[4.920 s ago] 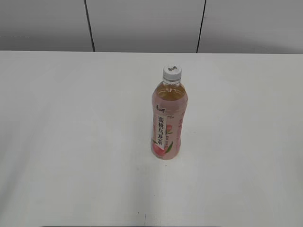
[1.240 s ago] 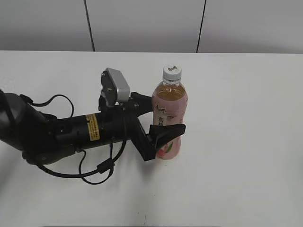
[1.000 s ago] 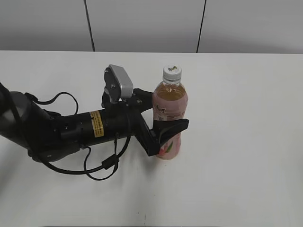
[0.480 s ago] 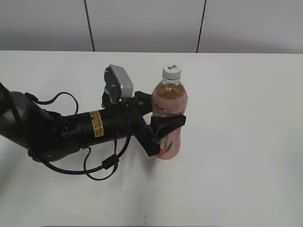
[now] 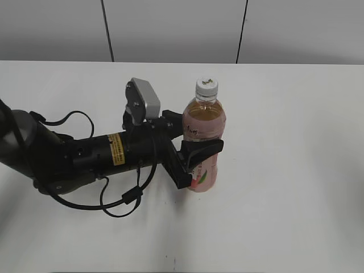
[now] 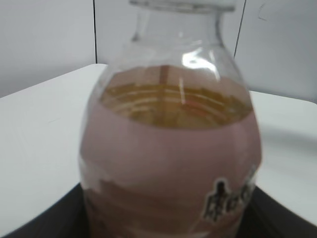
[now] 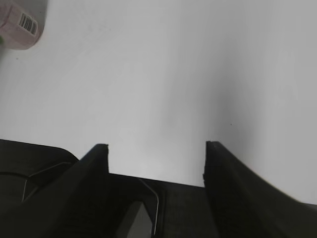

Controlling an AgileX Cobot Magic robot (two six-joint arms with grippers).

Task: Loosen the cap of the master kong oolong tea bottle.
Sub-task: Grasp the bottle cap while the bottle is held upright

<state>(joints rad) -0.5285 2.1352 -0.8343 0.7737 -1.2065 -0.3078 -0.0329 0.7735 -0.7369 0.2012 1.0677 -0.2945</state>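
Our left arm lies low along the desk (image 5: 296,187), its tool (image 5: 196,142) clamped around the upright master kong oolong tea bottle (image 5: 203,145), cap (image 5: 207,88) above it. Our right tool (image 7: 156,158) hangs spread wide, holding nothing.

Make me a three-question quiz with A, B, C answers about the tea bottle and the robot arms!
1. Where does the left gripper hold the clear plastic bottle of amber tea with the pink label?
A. by its top
B. around its labelled body
C. under its base

2. What colour is the small round ribbed screw cap?
A. white
B. green
C. black

3. How is the right gripper?
A. shut on the cap
B. shut on a cloth
C. open, holding nothing

Answers: 1 B, the black fingers wrap the label below the bottle's shoulder. 2 A, it shows white in the exterior view. 3 C, its wrist view shows fingers apart over the bare white table.
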